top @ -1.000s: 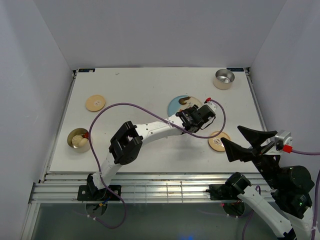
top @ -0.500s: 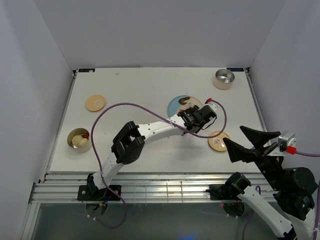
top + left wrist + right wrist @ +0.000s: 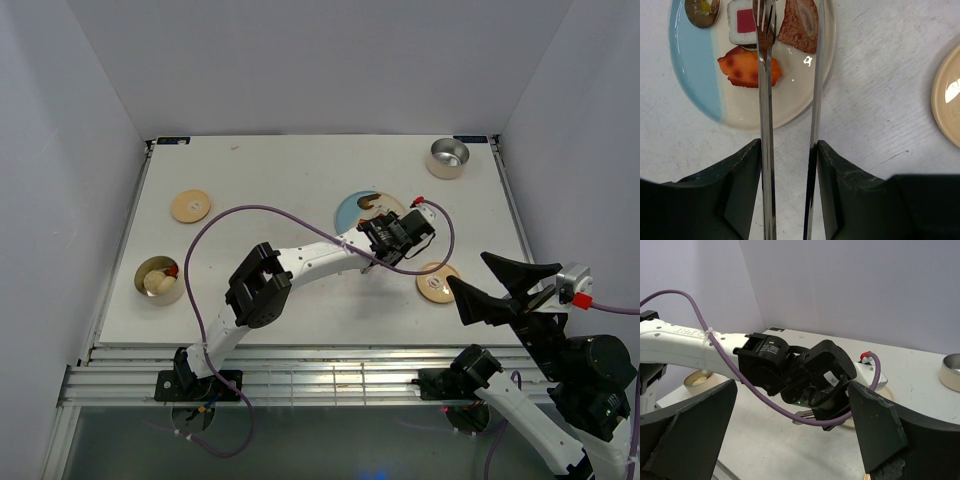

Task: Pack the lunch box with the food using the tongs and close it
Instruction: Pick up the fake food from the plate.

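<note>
Left hand (image 3: 788,147) nudged over plate (image 3: 695,75) | grasping tongs (image 3: 765,100), tips cut off | right hand (image 3: 790,395) open

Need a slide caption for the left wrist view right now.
Left gripper holding the tongs, tips poised over food on the blue-and-white plate.

Two discs (image 3: 190,206), one plate (image 3: 695,75), one tongs (image 3: 765,125)

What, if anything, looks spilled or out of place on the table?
Nothing stands out. The food in view lies on the plate and in the left pot, the left gripper holds the tongs straight, and the table shows no spill.
</note>
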`<state>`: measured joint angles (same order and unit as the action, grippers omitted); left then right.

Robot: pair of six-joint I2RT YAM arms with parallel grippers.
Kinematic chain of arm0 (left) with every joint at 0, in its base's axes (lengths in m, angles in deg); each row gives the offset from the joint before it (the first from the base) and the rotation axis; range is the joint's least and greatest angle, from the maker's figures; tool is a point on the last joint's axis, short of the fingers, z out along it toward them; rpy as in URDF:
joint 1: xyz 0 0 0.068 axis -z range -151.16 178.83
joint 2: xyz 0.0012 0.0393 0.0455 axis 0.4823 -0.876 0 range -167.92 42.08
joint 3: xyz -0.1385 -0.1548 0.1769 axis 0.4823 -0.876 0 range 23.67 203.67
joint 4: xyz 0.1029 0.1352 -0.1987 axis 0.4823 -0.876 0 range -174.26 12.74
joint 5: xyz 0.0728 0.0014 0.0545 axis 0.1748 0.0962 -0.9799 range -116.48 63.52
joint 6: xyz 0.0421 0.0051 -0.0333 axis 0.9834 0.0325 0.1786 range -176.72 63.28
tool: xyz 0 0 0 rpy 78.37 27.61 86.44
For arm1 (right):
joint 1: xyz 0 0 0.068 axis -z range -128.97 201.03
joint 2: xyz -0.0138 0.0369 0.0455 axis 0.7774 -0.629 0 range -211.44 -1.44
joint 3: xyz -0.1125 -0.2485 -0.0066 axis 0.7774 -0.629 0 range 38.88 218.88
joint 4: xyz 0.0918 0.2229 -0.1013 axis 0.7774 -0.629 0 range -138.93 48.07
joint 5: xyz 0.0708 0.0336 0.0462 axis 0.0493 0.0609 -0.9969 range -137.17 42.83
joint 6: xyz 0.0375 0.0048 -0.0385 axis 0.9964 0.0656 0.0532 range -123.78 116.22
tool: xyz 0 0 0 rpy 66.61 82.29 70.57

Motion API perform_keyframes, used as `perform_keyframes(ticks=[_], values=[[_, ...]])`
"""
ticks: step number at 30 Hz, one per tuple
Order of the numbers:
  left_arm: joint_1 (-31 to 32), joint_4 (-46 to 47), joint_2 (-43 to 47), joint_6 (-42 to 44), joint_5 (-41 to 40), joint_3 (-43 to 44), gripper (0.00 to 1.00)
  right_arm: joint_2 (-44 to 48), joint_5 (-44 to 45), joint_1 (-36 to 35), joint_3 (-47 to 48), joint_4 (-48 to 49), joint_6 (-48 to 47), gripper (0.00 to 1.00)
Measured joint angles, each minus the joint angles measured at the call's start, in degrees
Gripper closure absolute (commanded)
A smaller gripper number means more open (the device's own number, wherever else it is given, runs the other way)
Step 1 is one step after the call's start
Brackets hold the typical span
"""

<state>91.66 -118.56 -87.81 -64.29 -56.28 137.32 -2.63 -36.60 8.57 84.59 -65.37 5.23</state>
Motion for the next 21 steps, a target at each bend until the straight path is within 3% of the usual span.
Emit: perform_keyframes(ticks=[21], values=[[0.0, -4.2, 0.0, -0.3, 0.5, 2.4, 0.44, 0.5, 0.5, 0.0, 0.6, -0.5, -0.4, 0.02]])
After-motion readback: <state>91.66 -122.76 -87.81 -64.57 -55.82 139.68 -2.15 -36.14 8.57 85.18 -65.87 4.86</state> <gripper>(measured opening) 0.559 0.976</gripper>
